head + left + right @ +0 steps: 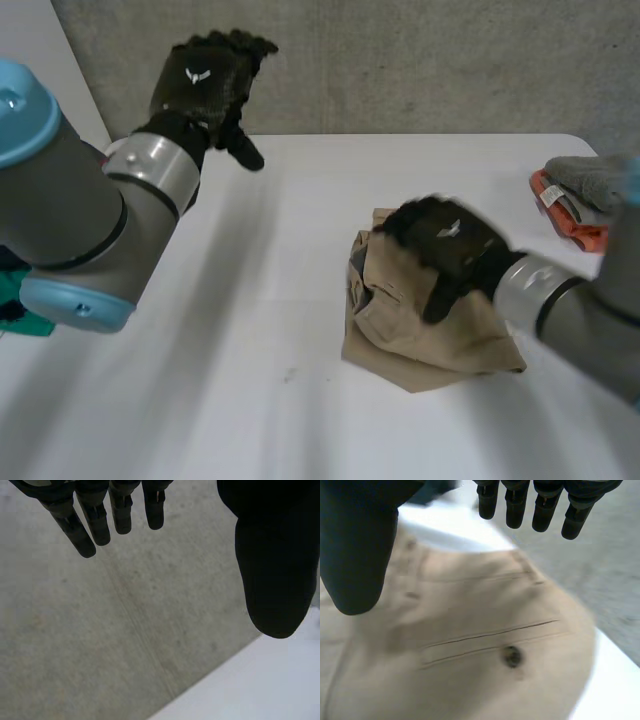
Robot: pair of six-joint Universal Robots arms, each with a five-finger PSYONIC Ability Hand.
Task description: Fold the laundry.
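the desk (250, 330) is white and flat, and its far edge runs along a grey wall (420, 60). a pair of tan trousers (400, 340) lies on the desk, a bit to the right of the middle. they are folded into a small, lumpy bundle. from up close you can see a back pocket (490, 642) on them with a dark button (512, 656) under its slit. an orange cloth (575, 228) lies folded on the far right side of the desk, well apart from the trousers. a grey cloth (590, 178) sits on top of it. there is a small dark spot (288, 377) on the desk near the front.
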